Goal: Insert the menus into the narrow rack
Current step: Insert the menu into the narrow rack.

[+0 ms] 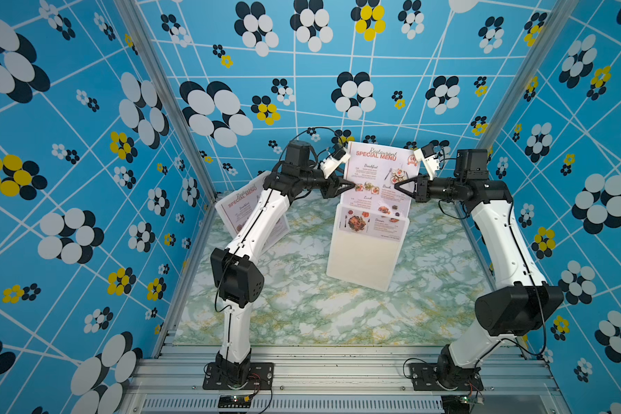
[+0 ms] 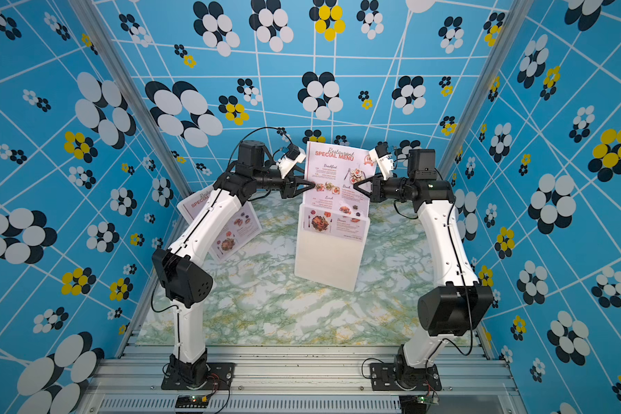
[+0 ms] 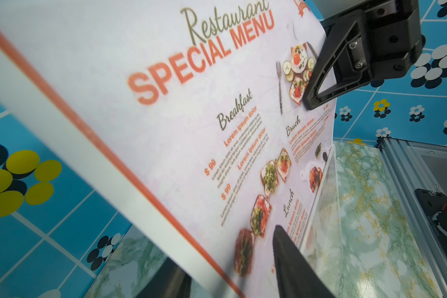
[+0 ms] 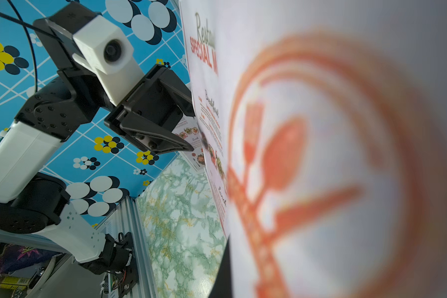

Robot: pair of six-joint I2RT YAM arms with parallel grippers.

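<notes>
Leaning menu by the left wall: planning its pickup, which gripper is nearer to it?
Left. The left gripper is at the upright menu's edge facing the leaning menu; the right gripper is shut on the opposite edge, farther off.

I'm seeing bright, even light filling both top views, shadows showing only faintly on the marbled tabletop (image 1: 302, 312). The lines on the walls (image 1: 69, 143) are bowing toward the edges. In the right wrist view the menu (image 4: 320, 154) is blurring heavily up close; in the left wrist view its near border is smearing
</notes>
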